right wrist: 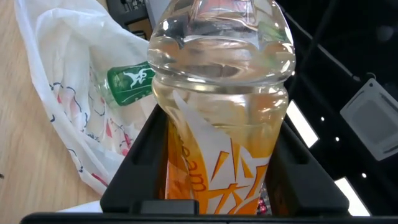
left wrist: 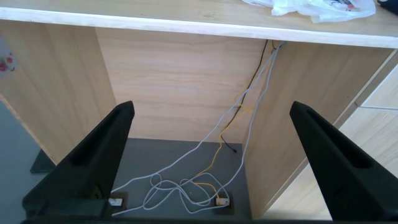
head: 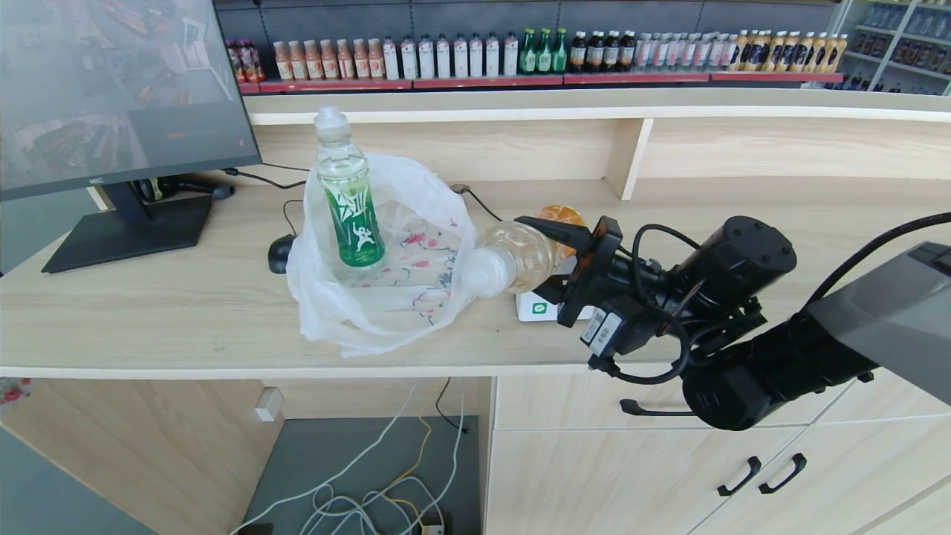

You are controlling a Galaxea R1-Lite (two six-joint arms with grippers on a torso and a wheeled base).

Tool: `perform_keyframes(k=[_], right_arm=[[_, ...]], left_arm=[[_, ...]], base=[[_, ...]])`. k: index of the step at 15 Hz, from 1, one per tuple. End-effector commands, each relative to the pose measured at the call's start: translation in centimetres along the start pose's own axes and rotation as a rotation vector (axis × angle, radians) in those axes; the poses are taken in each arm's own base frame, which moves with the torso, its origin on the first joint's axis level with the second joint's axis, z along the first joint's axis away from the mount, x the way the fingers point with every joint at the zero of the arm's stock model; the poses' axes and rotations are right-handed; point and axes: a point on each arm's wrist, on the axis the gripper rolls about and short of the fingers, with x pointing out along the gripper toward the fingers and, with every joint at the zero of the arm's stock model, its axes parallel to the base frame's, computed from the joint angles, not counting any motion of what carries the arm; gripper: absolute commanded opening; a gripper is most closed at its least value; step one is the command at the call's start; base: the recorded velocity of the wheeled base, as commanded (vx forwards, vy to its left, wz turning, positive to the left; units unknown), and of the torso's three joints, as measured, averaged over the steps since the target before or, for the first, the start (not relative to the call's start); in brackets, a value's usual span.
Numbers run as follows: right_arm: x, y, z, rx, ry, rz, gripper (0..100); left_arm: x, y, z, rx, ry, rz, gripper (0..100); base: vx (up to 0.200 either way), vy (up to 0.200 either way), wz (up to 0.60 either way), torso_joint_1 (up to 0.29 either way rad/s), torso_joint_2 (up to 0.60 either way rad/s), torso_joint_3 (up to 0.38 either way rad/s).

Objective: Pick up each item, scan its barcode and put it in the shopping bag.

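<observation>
Scanning looks to be the step in hand: the right hand (head: pixel 542 256) grips the orange-labelled bottle (head: pixel 513 260) across its body and holds it sideways above the desk (head: pixel 148 312). The cap is just beside the shopping bag (head: pixel 416 297), where a green-labelled bottle (head: pixel 349 208) stands upright. The next move likely calls for bringing it over the white scanner beside the bag. The left hand (left wrist: pixel 211 112) hangs below the desk edge, jaws wide and empty.

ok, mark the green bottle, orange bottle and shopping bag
green bottle (head: pixel 354 212): head view, on its green label.
orange bottle (head: pixel 520 256): head view, on its clear shoulder.
shopping bag (head: pixel 401 312): head view, on its front wall.
</observation>
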Motion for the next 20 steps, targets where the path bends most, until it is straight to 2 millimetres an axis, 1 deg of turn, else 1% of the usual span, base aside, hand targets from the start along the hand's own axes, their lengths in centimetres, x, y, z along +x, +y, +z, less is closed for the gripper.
perform_keyframes(k=[1,7,8,10,13,17,20], right_arm=[[0.0,-0.1,0.0,-0.004,-0.002,-0.003,0],[0.3,-0.8,0.2,-0.01,-0.012,-0.018,0],[0.4,-1.2,0.6,-0.013,-0.02,-0.025,0],[1.3,-2.3,1.9,0.011,-0.047,-0.054,0],[1.2,-3.9,2.7,0.027,-0.04,-0.088,0],[1.2,-5.4,3.4,0.078,-0.009,-0.135,0],[0.9,-7.7,4.5,0.135,0.024,-0.21,0]], left_arm=[[0.0,0.0,0.0,0.001,-0.001,0.001,100],[0.0,0.0,0.0,0.001,-0.001,-0.001,100],[0.0,0.0,0.0,-0.001,-0.001,0.001,100],[0.0,0.0,0.0,0.001,-0.001,0.001,100],[0.0,0.0,0.0,-0.001,-0.001,-0.001,100],[0.0,0.0,0.0,-0.001,-0.001,0.001,100],[0.0,0.0,0.0,0.001,-0.001,-0.001,100]], base=[[0.0,0.0,0.0,0.0,0.0,0.0],[0.0,0.0,0.0,0.0,0.0,0.0],[0.0,0.0,0.0,0.0,0.0,0.0],[0.0,0.0,0.0,0.0,0.0,0.0],[0.0,0.0,0.0,0.0,0.0,0.0],[0.0,0.0,0.0,0.0,0.0,0.0],[0.0,0.0,0.0,0.0,0.0,0.0]])
